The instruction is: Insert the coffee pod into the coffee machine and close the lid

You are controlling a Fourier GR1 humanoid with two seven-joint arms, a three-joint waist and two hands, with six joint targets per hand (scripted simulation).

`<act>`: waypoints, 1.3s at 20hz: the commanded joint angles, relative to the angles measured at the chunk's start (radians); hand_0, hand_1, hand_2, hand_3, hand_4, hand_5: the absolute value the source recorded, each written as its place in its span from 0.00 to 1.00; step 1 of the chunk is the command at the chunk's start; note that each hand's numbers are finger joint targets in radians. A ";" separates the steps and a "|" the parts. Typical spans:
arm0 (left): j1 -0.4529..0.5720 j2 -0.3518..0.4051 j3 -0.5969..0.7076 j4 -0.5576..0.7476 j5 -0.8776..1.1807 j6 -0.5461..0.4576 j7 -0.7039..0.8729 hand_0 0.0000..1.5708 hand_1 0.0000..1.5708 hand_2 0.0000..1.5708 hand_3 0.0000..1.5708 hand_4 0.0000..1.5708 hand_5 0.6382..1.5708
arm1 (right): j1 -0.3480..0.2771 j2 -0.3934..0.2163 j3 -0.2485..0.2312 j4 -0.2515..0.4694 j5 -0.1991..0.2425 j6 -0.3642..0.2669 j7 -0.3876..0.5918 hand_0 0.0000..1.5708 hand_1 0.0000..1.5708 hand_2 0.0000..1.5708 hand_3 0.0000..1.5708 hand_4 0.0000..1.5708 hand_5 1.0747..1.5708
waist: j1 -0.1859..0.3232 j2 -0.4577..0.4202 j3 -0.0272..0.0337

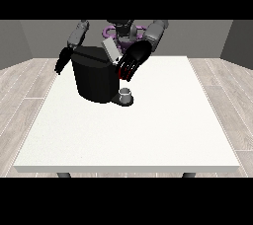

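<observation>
Hand at view's right (pixel 132 61) hovers beside upper right of black coffee machine (pixel 94 78), fingers pointing down, holding something red. Grey lid (pixel 110 50) stands tilted up, open, just left of that hand. Coffee pod cannot be made out. Small grey cup (pixel 126 93) sits on machine's base, below hand. Hand at view's left (pixel 61 63) hangs at white table (pixel 148 135) far edge, beside machine; finger pose cannot tell.

table (pixel 148 135): matt white, faintly speckled | coffee machine (pixel 94 78): matt black | floor (pixel 29 81): pale wood planks
</observation>
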 commanded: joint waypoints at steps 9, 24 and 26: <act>0.188 -0.188 -0.019 -0.009 0.028 -0.017 0.066 0.00 0.00 0.00 0.00 0.00 1.00 | 0.151 -0.009 -0.038 0.095 -0.038 0.031 -0.022 0.00 0.00 0.00 0.00 0.00 1.00 | 0.125 -0.242 -0.0009; 0.617 -0.486 0.323 0.009 0.502 -0.076 -0.082 0.00 0.00 0.00 0.00 0.25 1.00 | 0.367 0.010 -0.072 0.081 -0.095 0.048 -0.109 0.00 0.00 0.00 0.00 0.00 1.00 | 0.375 -0.610 -0.0023; 0.665 -0.508 0.309 0.008 0.502 -0.088 -0.076 0.00 0.00 0.00 0.00 0.27 1.00 | 0.378 0.023 -0.035 0.058 -0.102 0.096 -0.087 0.00 0.00 0.00 0.00 0.00 1.00 | 0.382 -0.660 -0.0018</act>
